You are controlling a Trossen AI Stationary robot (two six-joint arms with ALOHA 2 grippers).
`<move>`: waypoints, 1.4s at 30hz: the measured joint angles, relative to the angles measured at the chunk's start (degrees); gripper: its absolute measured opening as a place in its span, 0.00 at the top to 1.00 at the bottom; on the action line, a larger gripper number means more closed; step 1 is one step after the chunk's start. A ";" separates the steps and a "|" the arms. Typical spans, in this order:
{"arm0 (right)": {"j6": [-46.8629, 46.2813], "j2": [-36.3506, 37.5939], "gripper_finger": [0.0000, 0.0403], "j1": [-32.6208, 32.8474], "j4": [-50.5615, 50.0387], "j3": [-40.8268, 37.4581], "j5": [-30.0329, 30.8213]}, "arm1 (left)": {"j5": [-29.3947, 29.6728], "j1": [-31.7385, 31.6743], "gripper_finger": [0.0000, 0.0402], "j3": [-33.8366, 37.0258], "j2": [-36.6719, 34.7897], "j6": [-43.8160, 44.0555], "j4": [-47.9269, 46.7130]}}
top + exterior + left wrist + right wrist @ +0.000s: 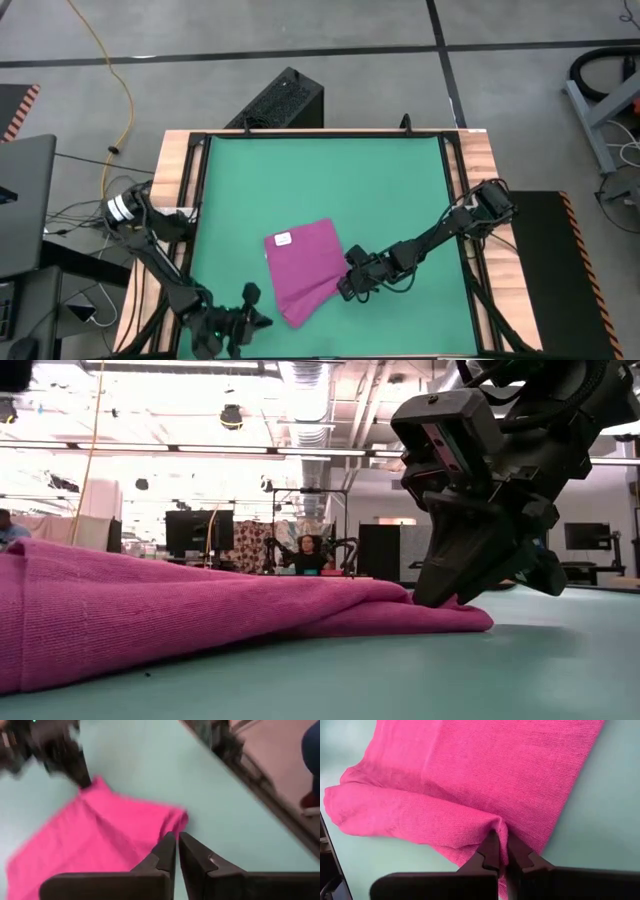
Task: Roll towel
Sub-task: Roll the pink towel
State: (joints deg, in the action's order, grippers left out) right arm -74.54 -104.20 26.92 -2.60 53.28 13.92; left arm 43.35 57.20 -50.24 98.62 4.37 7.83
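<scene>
Pinching a fold of fabric between closed fingers, the right gripper (347, 288) sat right on the towel's (303, 268) right-hand edge, low toward its near corner, and everything turned on that spot. The towel lay on the green table (320, 180) a little toward the front of centre, its long axis running from the white tag (283, 239) at the far-left end down to the near end, slightly slanted. From the right gripper the cloth stretched away to the left, so a roll would likely have had to carry that pinched edge across the short way. The left gripper (252, 312) hovered off the cloth near the front edge of the table, fingers closed on nothing, just beside the towel's near corner but not touching it; the right arm was plainly the one engaged. In the right wrist view the towel (485, 780) showed a fine knitted weave, soft and limp, with a rounded hump bulging up where the edge had been lifted and doubled over. In the low view that edge (430, 615) draped thick and floppy, no stiffness at all, on a smooth matte surface.
</scene>
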 joint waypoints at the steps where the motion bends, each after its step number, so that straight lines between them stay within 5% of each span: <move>1: 0.00 -0.02 0.95 0.04 0.01 -0.03 0.44 | 1.07 0.03 0.94 -1.74 1.00 -2.19 -0.16; 11: -0.01 -0.09 0.95 1.01 0.45 -0.07 1.25 | -1.98 -2.03 0.65 -20.55 16.09 -15.92 -16.73; 19: 0.00 -0.09 0.95 1.91 0.45 -0.09 1.74 | 8.17 -2.17 0.48 -29.70 25.32 -19.46 -24.05; 25: 0.17 -0.09 0.95 1.97 0.44 -0.09 1.74 | 8.11 -3.90 0.48 -29.20 25.06 -15.52 -28.13; 35: 0.19 -0.09 0.95 1.99 0.47 -0.09 2.37 | -0.22 -8.54 0.49 -29.15 24.91 -8.07 -32.61; 42: 0.86 -0.11 0.95 1.99 1.05 -0.14 2.60 | -1.72 -8.85 0.74 -29.11 25.08 -3.17 -34.07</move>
State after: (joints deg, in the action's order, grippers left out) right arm -73.68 -104.31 28.91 -1.54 53.14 16.51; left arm 41.63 48.34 -79.35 123.70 1.20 -26.25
